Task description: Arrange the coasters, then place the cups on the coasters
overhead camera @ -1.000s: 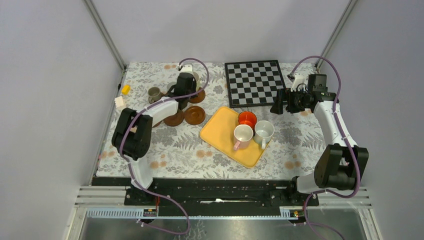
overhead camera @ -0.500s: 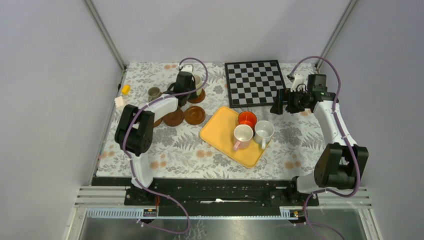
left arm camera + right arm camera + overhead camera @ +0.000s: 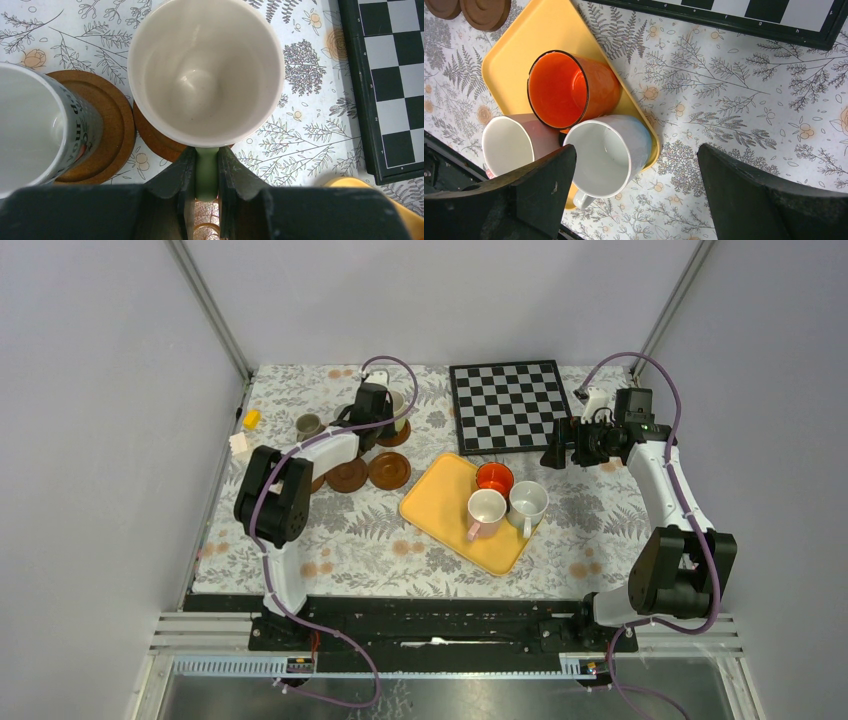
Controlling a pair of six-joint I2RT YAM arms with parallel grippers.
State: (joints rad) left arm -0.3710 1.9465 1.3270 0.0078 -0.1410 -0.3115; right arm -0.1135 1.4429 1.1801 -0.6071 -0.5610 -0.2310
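Observation:
My left gripper point(image 3: 206, 175) is shut on the handle of a pale green cup point(image 3: 206, 70) with a white inside. The cup is upright over a brown coaster point(image 3: 155, 137); whether it rests on it I cannot tell. Beside it a grey lettered cup point(image 3: 40, 130) stands on another coaster point(image 3: 112, 135). In the top view the left gripper point(image 3: 375, 405) is at the back left, with two bare coasters point(image 3: 389, 470) point(image 3: 347, 476) in front. The orange cup point(image 3: 569, 87), the white cup point(image 3: 606, 152) and the pinkish cup point(image 3: 509, 142) sit on the yellow tray point(image 3: 524, 45). My right gripper point(image 3: 636, 195) is open to the right of them, holding nothing.
A chessboard point(image 3: 510, 405) lies at the back between the arms. A small grey-brown cup point(image 3: 308, 426) stands left of the coasters. A yellow block point(image 3: 251, 419) and a white block point(image 3: 240, 444) lie near the left edge. The yellow tray point(image 3: 440, 502) lies mid-table.
The left arm has moved down slightly with the green cup in its grip. The right arm has not moved.

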